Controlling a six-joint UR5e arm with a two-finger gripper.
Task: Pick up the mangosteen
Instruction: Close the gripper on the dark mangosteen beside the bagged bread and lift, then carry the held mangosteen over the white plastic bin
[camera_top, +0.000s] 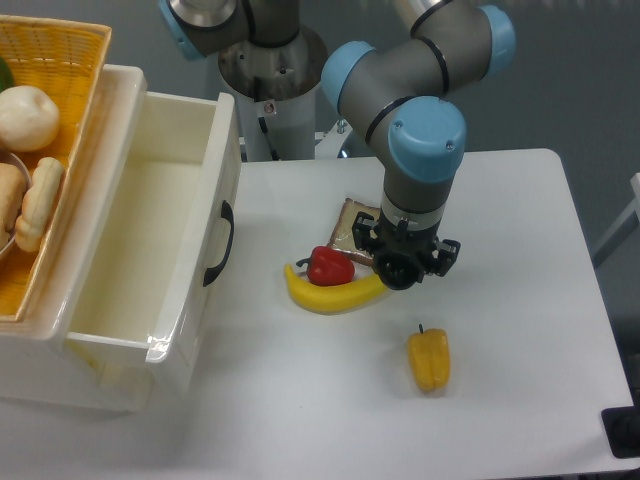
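Your arm (420, 90) drops from the top of the frame, elbow bent, wrist pointing straight down at centre frame; below it the gripper (404, 268) sits well above the table (520, 300), with a dark round shape at its tip that may be the mangosteen (400, 272); you cannot tell how far the jaws stand apart, nor whether they grip it. Just left lies a banana (335, 295) with a red pepper (330, 266) just behind it; a yellow pepper (429, 360) lies lower right of the gripper.
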